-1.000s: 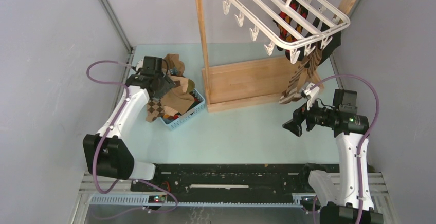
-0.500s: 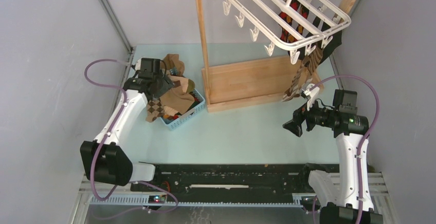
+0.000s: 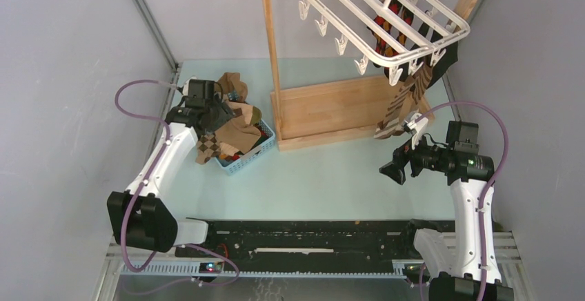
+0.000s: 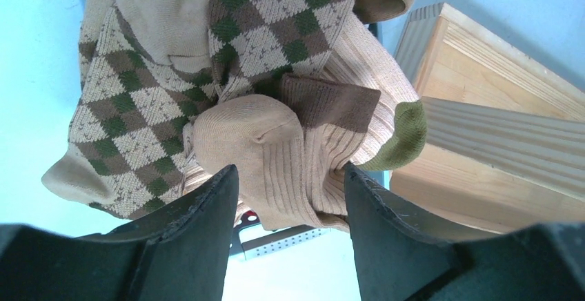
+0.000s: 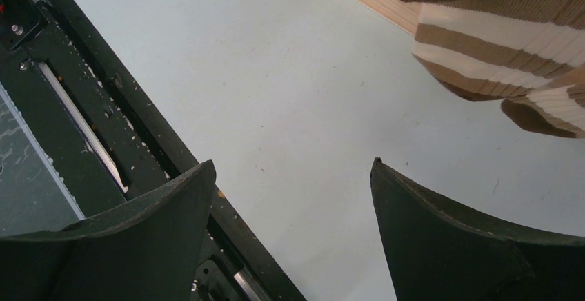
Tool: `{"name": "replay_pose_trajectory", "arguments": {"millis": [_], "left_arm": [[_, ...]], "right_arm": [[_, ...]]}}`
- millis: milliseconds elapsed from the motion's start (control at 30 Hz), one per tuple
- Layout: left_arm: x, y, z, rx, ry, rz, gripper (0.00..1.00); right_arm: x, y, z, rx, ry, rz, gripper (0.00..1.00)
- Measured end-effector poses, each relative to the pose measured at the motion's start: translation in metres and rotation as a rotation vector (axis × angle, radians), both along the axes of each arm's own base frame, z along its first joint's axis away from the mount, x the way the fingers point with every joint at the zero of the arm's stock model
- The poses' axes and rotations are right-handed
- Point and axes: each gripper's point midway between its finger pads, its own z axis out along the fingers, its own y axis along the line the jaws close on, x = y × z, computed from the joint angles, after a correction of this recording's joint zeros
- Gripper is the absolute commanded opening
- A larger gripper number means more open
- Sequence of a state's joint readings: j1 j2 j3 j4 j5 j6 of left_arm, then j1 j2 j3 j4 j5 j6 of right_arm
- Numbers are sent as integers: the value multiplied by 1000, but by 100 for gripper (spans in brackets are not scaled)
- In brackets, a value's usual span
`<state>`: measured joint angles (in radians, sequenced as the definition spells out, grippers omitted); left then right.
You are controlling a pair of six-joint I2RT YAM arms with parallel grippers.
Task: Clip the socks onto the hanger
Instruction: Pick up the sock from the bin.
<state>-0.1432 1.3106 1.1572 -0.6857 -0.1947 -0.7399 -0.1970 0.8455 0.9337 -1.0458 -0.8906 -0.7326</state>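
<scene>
The white hanger hangs from the wooden rail at the top right, with a striped brown sock and darker socks clipped at its right end. A pile of socks fills the blue basket. My left gripper is open just above the pile. In the left wrist view its jaws straddle a plain tan ribbed sock, with brown argyle socks beside it. My right gripper is open and empty over the table. The striped sock's toe shows at the right wrist view's upper right.
The wooden rail stand has its base between the basket and my right arm. Its upright post rises next to the basket. A black rail runs along the table's near edge. Grey walls close both sides.
My left gripper has shifted slightly over the sock pile. The hanging striped sock sways a little. My right arm has not moved.
</scene>
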Motion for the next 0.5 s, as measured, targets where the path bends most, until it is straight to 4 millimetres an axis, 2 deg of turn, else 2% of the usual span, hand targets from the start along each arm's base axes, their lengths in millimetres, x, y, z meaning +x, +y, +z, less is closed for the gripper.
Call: {"name": "replay_pose_trajectory", "arguments": {"millis": [500], "left_arm": [[3, -4, 2, -10, -19, -28, 61]], "right_arm": [[0, -1, 0, -4, -3, -1, 91]]}}
